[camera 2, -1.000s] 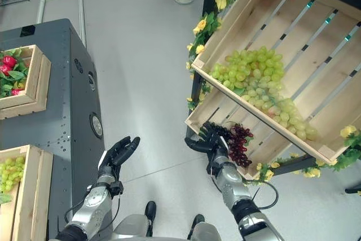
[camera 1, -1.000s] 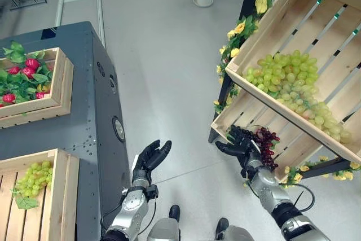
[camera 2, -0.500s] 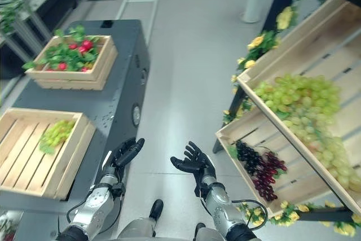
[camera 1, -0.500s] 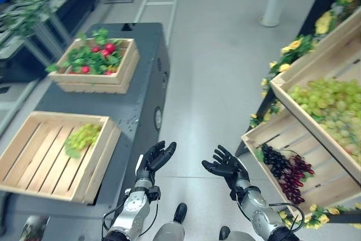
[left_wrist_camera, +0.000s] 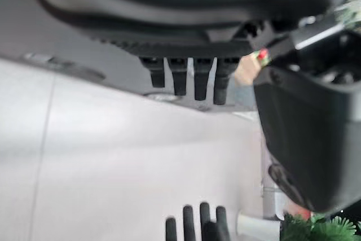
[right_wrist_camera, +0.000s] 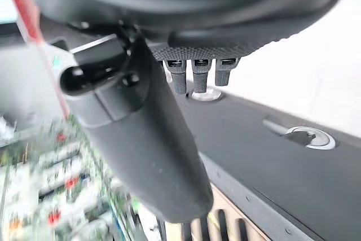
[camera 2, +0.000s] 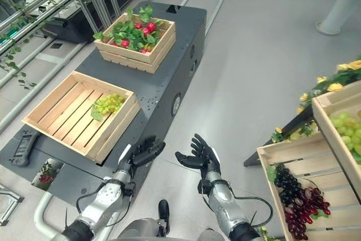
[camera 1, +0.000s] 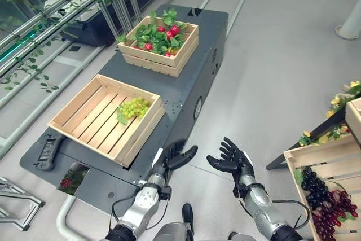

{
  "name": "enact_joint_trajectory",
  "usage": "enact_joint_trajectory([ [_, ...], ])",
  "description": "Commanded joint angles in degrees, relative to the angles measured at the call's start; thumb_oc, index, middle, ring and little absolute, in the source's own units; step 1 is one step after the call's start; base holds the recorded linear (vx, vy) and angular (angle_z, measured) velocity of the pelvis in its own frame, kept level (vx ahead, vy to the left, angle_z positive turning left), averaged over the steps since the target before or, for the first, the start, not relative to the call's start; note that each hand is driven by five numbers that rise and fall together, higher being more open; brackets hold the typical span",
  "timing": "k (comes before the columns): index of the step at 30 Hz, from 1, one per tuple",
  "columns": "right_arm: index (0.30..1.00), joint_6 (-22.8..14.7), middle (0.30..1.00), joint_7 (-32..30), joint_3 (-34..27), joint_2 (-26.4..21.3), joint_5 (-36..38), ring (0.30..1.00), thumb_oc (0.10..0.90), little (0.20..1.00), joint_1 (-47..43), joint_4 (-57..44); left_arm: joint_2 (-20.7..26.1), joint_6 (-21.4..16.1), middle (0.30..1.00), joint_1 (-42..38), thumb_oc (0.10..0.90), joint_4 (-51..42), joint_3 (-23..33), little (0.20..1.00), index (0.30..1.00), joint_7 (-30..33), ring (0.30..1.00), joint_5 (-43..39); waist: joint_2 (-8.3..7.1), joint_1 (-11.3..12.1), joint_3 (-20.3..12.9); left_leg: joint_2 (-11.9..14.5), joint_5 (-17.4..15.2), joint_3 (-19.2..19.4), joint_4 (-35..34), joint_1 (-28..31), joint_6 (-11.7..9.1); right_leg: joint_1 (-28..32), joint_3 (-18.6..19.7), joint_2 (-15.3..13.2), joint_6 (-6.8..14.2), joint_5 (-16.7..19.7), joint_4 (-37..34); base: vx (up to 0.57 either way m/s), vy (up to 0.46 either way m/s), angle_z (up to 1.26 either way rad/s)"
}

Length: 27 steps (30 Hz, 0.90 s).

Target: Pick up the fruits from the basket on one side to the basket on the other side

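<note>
Hands first: the right hand [camera 1: 232,159], which a second ago reached into the dark grapes [camera 1: 322,201], now hangs open and empty beside the open left hand [camera 1: 175,159]. Those grapes remain in their crate [camera 1: 316,159]; the cart's near crate [camera 1: 104,118] holds only green grapes [camera 1: 134,107], so nothing got carried.

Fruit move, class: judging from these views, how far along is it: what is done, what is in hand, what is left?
Done: one green bunch lies in the near crate on the cart. In hand: nothing; the left hand and right hand are open and empty. Left: the dark grapes and green grapes on the shelves.
</note>
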Motion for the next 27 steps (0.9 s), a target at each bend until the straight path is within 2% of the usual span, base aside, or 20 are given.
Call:
enact_joint_trajectory([
  [1, 0.9, -7.19, 0.9, -3.26, 0.04, -0.5, -6.3, 0.9, 0.8, 0.9, -3.95, -4.92, 0.18, -4.25, 0.9, -4.23, 0.8, -3.53, 0.79, 0.9, 0.9, 0.76, 0.9, 1.66, -1.51, 0.94, -1.7, 0.63, -3.88, -3.0, 0.34, 1.72, -4.64, -2.56, 0.24, 2.34, -2.65, 8.54, -2.83, 0.05, 0.094, -0.01],
  [4, 0.9, -7.09, 0.9, -4.68, -0.3, -0.21, -6.52, 0.9, 0.8, 0.9, -4.23, -4.02, -0.07, -2.75, 0.9, -3.87, 0.8, -2.37, 0.51, 0.9, 0.9, -0.76, 0.9, 2.14, -1.69, 1.22, -1.85, 0.24, -4.39, -3.4, 0.0, 2.57, -4.04, -2.65, 0.23, 2.04, -2.2, 7.96, -1.44, 0.07, 0.112, 0.09],
  [7, 0.9, -5.55, 0.9, -6.8, -0.69, 0.59, -7.02, 0.9, 0.8, 0.9, -5.08, -2.73, -0.58, -2.42, 0.9, -3.79, 0.8, -0.68, -0.05, 0.9, 0.9, -0.42, 0.9, 0.57, -1.58, 1.34, -1.38, 0.08, -5.07, -3.33, 0.6, 2.85, -2.91, -3.57, 0.62, 1.12, -1.56, 6.91, 3.42, 0.05, 0.141, 0.08],
  [8, 0.9, -5.13, 0.9, -7.17, -0.76, 0.93, -6.45, 0.9, 0.8, 0.9, -5.24, -2.2, -0.76, -2.25, 0.9, -3.7, 0.8, -0.37, -0.07, 0.9, 0.9, -0.99, 0.9, -0.85, -1.45, 1.59, -1.08, -0.05, -5.31, -3.12, 1.16, 2.64, -2.29, -4.14, 0.69, 0.5, -1.28, 6.84, 7.3, 0.06, 0.214, 0.06],
  [10, 0.9, -5.44, 0.9, -8.03, -1.34, 1.44, -5.47, 0.9, 0.8, 0.9, -4.34, -1.81, -1.21, -2.12, 0.9, -2.9, 0.8, -0.07, -0.39, 0.9, 0.9, -2.8, 0.9, -1.3, -1.06, 2.2, 0.19, -0.56, -5.89, -2.3, 2.41, 2.4, -0.83, -6.78, 1.3, -2.42, -0.7, 9.08, 22.48, 0.08, 0.218, 0.12],
  [11, 0.9, -5.6, 0.9, -8.1, -1.44, 1.42, -5.36, 0.9, 0.8, 0.9, -4.17, -1.84, -1.25, -2.11, 0.9, -2.78, 0.8, -0.07, -0.46, 0.9, 0.9, -3.07, 0.9, -1.36, -0.86, 2.24, 0.15, -0.41, -5.88, -2.27, 2.5, 2.22, -0.76, -7.17, 1.36, -2.44, -0.73, 9.8, 23.35, 0.15, 0.149, 0.16],
  [12, 0.9, -6.34, 0.9, -8.57, -1.94, 1.09, -5.46, 0.9, 0.8, 0.9, -2.57, -2.5, -1.28, -1.76, 0.9, -1.49, 0.8, -0.44, -0.9, 0.9, 0.9, -4.14, 0.9, -0.8, -0.37, 1.82, 0.92, -0.46, -6.32, -2.67, 2.52, 3.11, -0.27, -9.59, 2.71, -3.06, -0.36, 12.72, 30.3, 0.18, 0.068, 0.2],
  [13, 0.9, -6.59, 0.9, -9.23, -2.24, 1.01, -5.4, 0.9, 0.8, 0.9, -1.86, -2.71, -1.23, -1.44, 0.9, -0.79, 0.8, -0.57, -1.31, 0.9, 0.9, -4.56, 0.9, 0.61, -0.53, 0.96, 1.67, -0.89, -6.55, -3.67, 2.01, 4.35, -0.13, -12.09, 4.71, -2.69, -0.1, 13.43, 31.91, 0.18, 0.053, 0.23],
  [14, 0.9, -6.61, 0.9, -9.31, -2.27, 0.99, -5.36, 0.9, 0.8, 0.9, -1.82, -2.73, -1.24, -1.47, 0.9, -0.74, 0.8, -0.58, -1.35, 0.9, 0.9, -4.53, 0.9, 0.77, -0.35, 0.89, 1.59, -0.69, -6.51, -3.78, 1.99, 4.26, -0.17, -12.36, 4.81, -2.36, -0.18, 13.76, 31.62, 0.14, -0.057, 0.45],
  [15, 0.9, -6.84, 0.9, -10.15, -2.33, 1.12, -5.29, 0.9, 0.8, 0.9, -1.4, -3.08, -1.13, -1.41, 0.9, -0.61, 0.8, -0.89, -2.13, 0.9, 0.9, -4.07, 0.9, 1.93, -0.66, -0.43, 2.09, -1.14, -6.89, -5.37, 1.35, 5.44, -0.2, -15.28, 6.61, -1.06, 0.11, 14.91, 29.01, 0.17, -0.165, 0.51],
  [16, 0.9, -7.39, 0.9, -11.38, -2.37, 1.23, -5.72, 0.9, 0.8, 0.9, -0.77, -3.74, -0.79, -1.43, 0.9, -0.91, 0.8, -1.4, -3.02, 0.9, 0.9, -3.25, 0.9, 3.25, -1.52, -2.26, 2.78, -1.83, -8.0, -7.41, 0.8, 7.1, -0.33, -17.98, 8.76, -0.37, 0.31, 15.99, 22.72, 0.21, -0.247, 0.61],
  [17, 0.9, -7.9, 0.9, -11.84, -2.37, 1.3, -5.75, 0.9, 0.8, 0.9, -0.78, -3.45, -0.72, -1.79, 0.9, -1.45, 0.8, -1.28, -3.5, 0.9, 0.9, -2.61, 0.9, 4.0, -2.11, -2.98, 2.73, -2.17, -8.6, -8.24, 0.79, 7.23, -0.55, -19.21, 9.91, -0.58, 0.42, 17.36, 16.6, 0.18, -0.234, 0.45],
  [19, 0.9, -8.14, 0.9, -12.58, -2.41, 1.43, -5.62, 0.9, 0.8, 0.9, -1.23, -2.49, -0.81, -2.35, 0.9, -2.31, 0.8, -1.04, -4.27, 0.9, 0.9, -1.66, 0.9, 5.2, -2.25, -4.1, 3.04, -2.08, -9.63, -9.68, 0.44, 8.22, -0.89, -19.85, 11.01, -0.58, 0.89, 18.42, 9.75, 0.21, -0.227, 0.64],
  [20, 0.9, -7.72, 0.9, -13.23, -3.11, 1.63, -5.05, 0.9, 0.8, 0.9, -2.12, -0.22, -1.08, -2.59, 0.9, -3.54, 0.8, -0.28, -5.39, 0.9, 0.9, -1.22, 0.9, 7.25, -2.37, -5.53, 3.12, -2.36, -10.93, -12.18, -0.27, 9.62, -1.06, -21.67, 14.26, -0.48, 1.81, 20.41, 0.92, 0.3, -0.264, 0.73],
  [23, 0.9, -5.91, 0.9, -12.41, -4.29, 2.08, -1.35, 0.9, 0.8, 0.9, -3.9, 2.73, -1.05, -0.88, 0.9, -5.92, 0.8, 1.25, -7.61, 0.9, 0.9, -1.98, 0.9, 10.11, -1.53, -6.92, 3.74, -2.2, -12.76, -16.14, 0.17, 10.86, -0.61, -23.41, 17.96, 0.81, 2.65, 22.16, -6.02, 0.25, -0.253, 0.87],
  [24, 0.9, -5.84, 0.9, -12.18, -4.35, 2.2, -1.16, 0.9, 0.8, 0.9, -4.29, 3.08, -0.9, -0.58, 0.9, -6.24, 0.8, 1.48, -7.69, 0.9, 0.9, -2.39, 0.9, 9.87, -1.61, -6.81, 3.78, -2.3, -12.94, -16.53, 0.48, 10.68, -0.54, -23.18, 17.92, 0.8, 2.65, 22.02, -6.29, 0.2, -0.361, 0.88],
  [26, 0.9, -3.96, 0.9, -10.78, -4.17, 3.16, 0.3, 0.9, 0.8, 0.9, -5.61, 5.52, -1.45, 0.89, 0.9, -6.05, 0.8, 5.41, -6.57, 0.9, 0.9, -4.38, 0.9, 5.57, -3.13, -5.7, 2.77, -3.25, -13.67, -17.88, 3.21, 9.36, -0.77, -19.09, 18.9, 0.6, 2.92, 21.91, -4.92, 0.16, -0.325, 0.97],
  [27, 0.9, -3.56, 0.9, -10.73, -4.15, 3.25, 0.71, 0.9, 0.8, 0.9, -5.63, 5.47, -1.59, 1.28, 0.9, -5.97, 0.8, 5.7, -6.39, 0.9, 0.9, -4.46, 0.9, 4.98, -3.21, -5.66, 2.74, -3.22, -13.78, -17.89, 3.39, 9.45, -0.84, -18.72, 19.08, 0.65, 2.93, 21.98, -4.79, 0.14, -0.225, 0.87],
])
